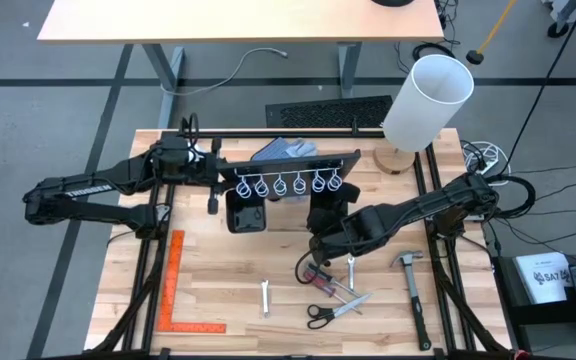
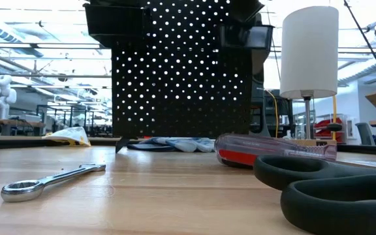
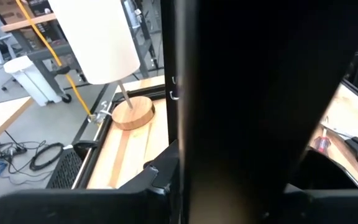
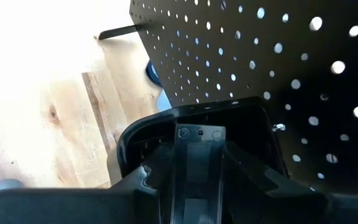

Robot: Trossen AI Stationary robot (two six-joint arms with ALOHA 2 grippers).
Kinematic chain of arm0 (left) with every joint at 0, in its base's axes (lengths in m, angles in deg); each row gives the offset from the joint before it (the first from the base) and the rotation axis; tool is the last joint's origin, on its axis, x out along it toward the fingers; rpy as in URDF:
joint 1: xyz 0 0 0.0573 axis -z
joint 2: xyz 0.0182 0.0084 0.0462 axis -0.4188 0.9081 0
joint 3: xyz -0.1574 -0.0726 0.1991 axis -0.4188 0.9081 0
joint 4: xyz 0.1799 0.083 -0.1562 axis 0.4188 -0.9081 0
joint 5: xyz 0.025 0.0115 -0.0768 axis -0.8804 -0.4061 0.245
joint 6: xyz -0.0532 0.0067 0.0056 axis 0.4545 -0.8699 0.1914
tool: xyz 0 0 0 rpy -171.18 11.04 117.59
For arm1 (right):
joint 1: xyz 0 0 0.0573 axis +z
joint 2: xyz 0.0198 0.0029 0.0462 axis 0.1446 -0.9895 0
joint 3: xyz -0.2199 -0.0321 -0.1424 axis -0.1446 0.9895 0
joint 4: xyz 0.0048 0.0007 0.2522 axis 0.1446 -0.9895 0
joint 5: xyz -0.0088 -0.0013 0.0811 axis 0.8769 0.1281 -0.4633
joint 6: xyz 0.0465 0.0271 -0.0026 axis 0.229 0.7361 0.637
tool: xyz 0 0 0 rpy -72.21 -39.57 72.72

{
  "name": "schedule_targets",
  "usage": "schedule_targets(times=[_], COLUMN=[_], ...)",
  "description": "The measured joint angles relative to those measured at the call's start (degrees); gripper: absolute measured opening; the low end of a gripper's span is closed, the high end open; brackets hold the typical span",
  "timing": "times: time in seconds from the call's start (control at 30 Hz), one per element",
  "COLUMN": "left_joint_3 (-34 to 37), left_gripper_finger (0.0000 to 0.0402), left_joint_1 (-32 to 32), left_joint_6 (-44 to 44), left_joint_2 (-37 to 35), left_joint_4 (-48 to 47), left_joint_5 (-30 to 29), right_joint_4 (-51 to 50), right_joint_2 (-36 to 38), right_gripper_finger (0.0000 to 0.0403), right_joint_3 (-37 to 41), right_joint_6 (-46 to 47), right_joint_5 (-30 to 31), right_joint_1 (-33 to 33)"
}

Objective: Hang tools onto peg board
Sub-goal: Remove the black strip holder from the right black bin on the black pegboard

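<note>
The peg board (image 1: 293, 165) stands upper centre on the wooden table (image 1: 218, 290); tools (image 1: 333, 300) lie lower right. The left gripper (image 1: 213, 180) is at the board's left edge, the right gripper (image 1: 320, 222) at a bin; both are slightly open. A white lamp (image 1: 426, 100) stands upper right.

- White cylindrical lamp (image 1: 427, 100) on a round wooden base (image 1: 400, 160), at the far right corner of my desk (image 1: 218, 290).
- Orange L-square (image 1: 175, 290) lying flat, near left.
- Hammer (image 1: 414, 285) with a dark handle, near right.
- Blue-grey cloth (image 2: 172, 143) behind the black panel.
- Second light wood table (image 1: 238, 20) beyond, cables on the floor.
</note>
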Motion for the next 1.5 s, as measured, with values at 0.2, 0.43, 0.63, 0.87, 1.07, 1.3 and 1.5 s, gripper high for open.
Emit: schedule_targets(times=[0.2, 0.43, 0.63, 0.87, 1.07, 1.3, 1.5], left_joint_3=[-0.02, -0.09, -0.11, -0.11, -0.11, -0.13, -0.15], left_gripper_finger=[0.0087, 0.0087, 0.0088, 0.0088, 0.0088, 0.0088, 0.0088], left_joint_1=[0.02, 0.00, -0.02, -0.02, 0.02, 0.00, -0.04], left_joint_6=[0.66, 0.98, 1.18, 1.64, 2.45, 2.89, 4.00], left_joint_2=[-0.07, -0.66, -0.68, -0.69, -0.70, -0.72, -0.72], left_joint_4=[1.80, 2.35, 2.20, 2.21, 2.17, 1.85, 1.80], left_joint_5=[0.00, 0.00, 0.02, -0.01, -0.02, -0.06, -0.22], right_joint_4=[-0.07, -0.40, -0.16, -0.56, -0.65, -0.73, -0.88], right_joint_2=[0.02, 0.02, 0.02, 0.04, 0.04, -0.11, -0.33], right_gripper_finger=[0.0097, 0.0097, 0.0097, 0.0097, 0.0097, 0.0097, 0.0097], right_joint_3=[-1.74, -3.41, -6.72, -9.58, -9.66, -9.66, -9.66], right_joint_6=[-1.71, -3.16, -5.29, -6.45, -5.90, -4.18, -2.98], right_joint_5=[0.00, -1.14, -3.15, -3.46, -6.29, -12.56, -18.90], right_joint_1=[0.00, 0.72, 2.60, 4.09, 5.15, 5.16, 5.22])
